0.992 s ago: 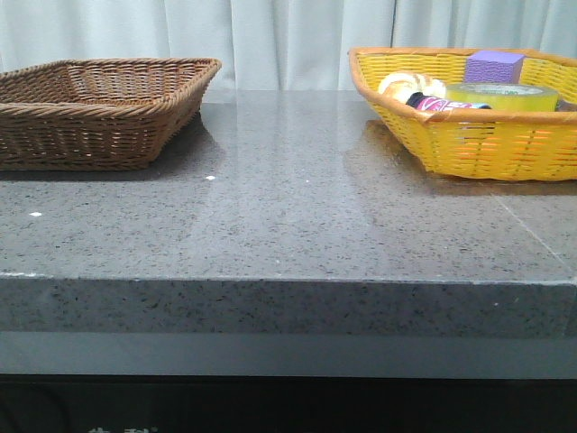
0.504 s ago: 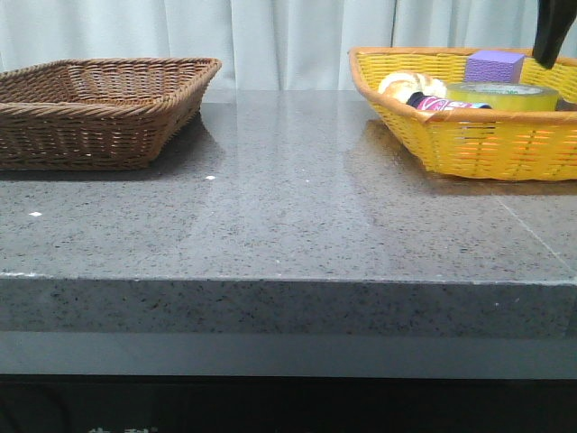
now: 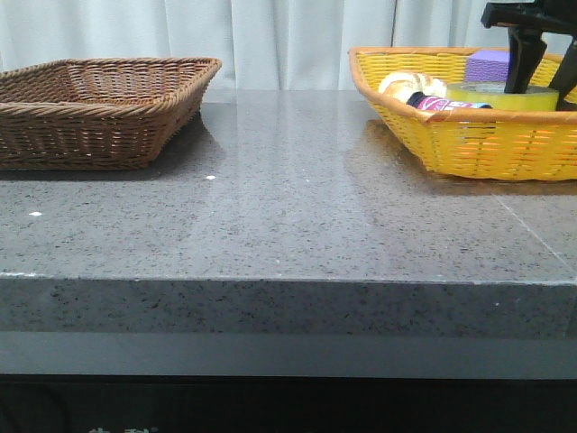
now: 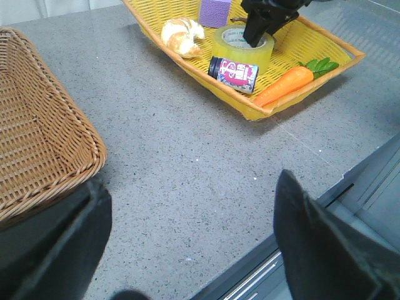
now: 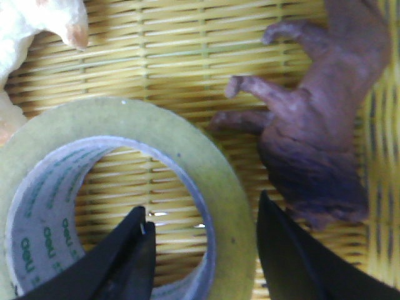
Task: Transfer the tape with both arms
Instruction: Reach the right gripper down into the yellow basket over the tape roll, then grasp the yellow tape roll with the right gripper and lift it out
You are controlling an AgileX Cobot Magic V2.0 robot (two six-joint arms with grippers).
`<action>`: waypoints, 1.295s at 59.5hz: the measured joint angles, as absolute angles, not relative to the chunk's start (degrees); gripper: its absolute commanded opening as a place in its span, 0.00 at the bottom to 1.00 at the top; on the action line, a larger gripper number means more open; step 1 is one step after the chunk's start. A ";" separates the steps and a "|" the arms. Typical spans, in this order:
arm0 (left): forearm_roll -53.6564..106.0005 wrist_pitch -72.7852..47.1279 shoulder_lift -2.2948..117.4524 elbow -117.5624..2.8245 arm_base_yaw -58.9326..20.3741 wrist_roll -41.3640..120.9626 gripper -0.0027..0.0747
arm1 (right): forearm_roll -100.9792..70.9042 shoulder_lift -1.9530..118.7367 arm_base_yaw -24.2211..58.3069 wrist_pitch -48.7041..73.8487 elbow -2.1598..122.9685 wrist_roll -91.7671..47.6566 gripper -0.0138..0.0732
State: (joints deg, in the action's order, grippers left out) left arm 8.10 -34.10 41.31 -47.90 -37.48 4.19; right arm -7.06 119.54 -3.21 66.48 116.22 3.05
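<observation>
Tape [image 4: 242, 48] sits flat, hole up, inside the yellow basket [image 3: 491, 144]. Around the tape: a purple cube [image 4: 215, 11] just behind, a pastry [image 4: 182, 36] beside it toward the brown basket [image 3: 99, 113], a small dark can [image 4: 233, 71] touching or nearly touching its front, and a carrot [image 4: 284, 86] near the basket's front rim.

Right gripper [image 5: 203, 250] is down on the tape with fingers parted, straddling the roll's wall: one finger in the hole, the other outside the rim. Not closed on it yet, holding nothing. A purple glove-like shape [image 5: 315, 131] lies on the weave beside the tape in the right wrist view; can't tell what it is.

Left gripper [image 4: 187, 250] hangs over the bare table [image 3: 288, 225], well away from the tape and near the brown basket, fingers spread wide, empty.

Step in hand looks like the pickup by the right arm, early in the task. Next move probably needs the fingers pinching the wall, then a straight lift clear of the can and cube, then a carry toward the left gripper for a handover. The translucent wall may be slick, so a weak pinch could let the roll tilt or slip.
</observation>
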 measured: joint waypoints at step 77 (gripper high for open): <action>8.23 -33.99 41.31 -47.90 -37.48 4.19 0.71 | -7.83 106.14 20.90 71.89 121.79 -7.18 0.32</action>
